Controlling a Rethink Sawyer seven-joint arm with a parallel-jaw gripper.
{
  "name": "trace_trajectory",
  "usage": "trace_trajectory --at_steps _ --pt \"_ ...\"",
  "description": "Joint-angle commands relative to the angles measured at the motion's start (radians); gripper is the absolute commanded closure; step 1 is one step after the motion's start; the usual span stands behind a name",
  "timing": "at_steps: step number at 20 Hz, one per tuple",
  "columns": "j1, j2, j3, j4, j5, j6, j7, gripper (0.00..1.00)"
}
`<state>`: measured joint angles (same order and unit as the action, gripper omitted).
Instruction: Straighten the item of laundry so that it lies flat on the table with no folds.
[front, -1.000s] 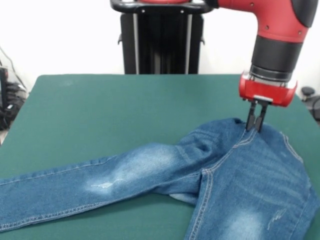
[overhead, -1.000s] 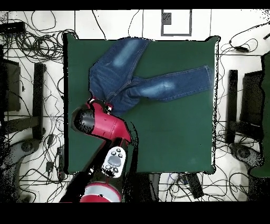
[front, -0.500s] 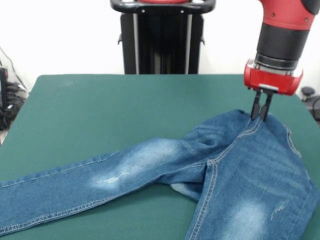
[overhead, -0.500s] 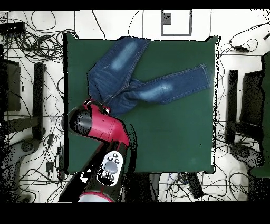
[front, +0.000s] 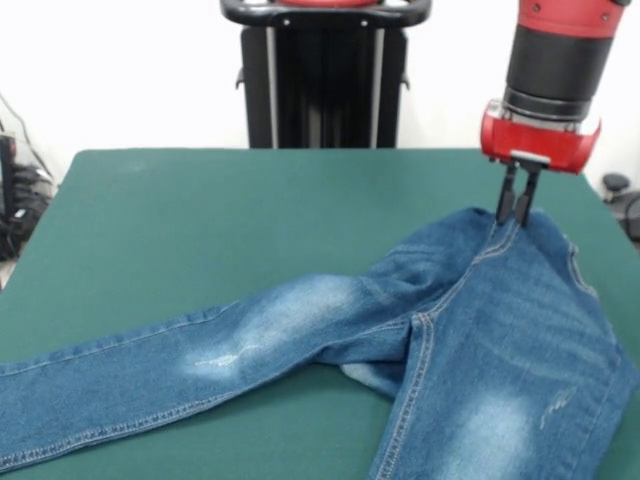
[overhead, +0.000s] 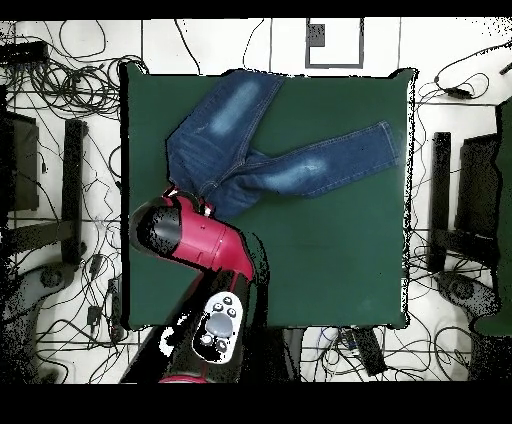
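The item of laundry, a pair of blue jeans with faded whitish patches, lies on the green table. One leg stretches to the left front corner in the front view. The other leg runs down off the lower right, with a small fold between the two at the crotch. My gripper hangs straight down at the jeans' far edge, its fingers shut on the denim of the waist and lifting it slightly. In the overhead view the jeans form a V on the table, and the red arm hides the gripper.
The black pedestal stands behind the table's far edge. In the overhead view, cables lie all over the floor around the table, dark stands flank both sides, and a grey square lies beyond the top edge.
My gripper has moved toward the far side of the table and risen a little, dragging the waist with it. The legs have slid after it and the denim has pulled straighter.
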<state>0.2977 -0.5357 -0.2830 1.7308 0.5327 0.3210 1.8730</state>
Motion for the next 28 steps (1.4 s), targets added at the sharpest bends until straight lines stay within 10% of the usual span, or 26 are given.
trace_trajectory --at_steps 1,28 --pt "-0.046 -0.031 0.074 0.115 0.005 0.197 0.202 1.00" --pt "-0.012 -0.156 -0.053 0.022 -0.105 0.548 0.279 1.00"
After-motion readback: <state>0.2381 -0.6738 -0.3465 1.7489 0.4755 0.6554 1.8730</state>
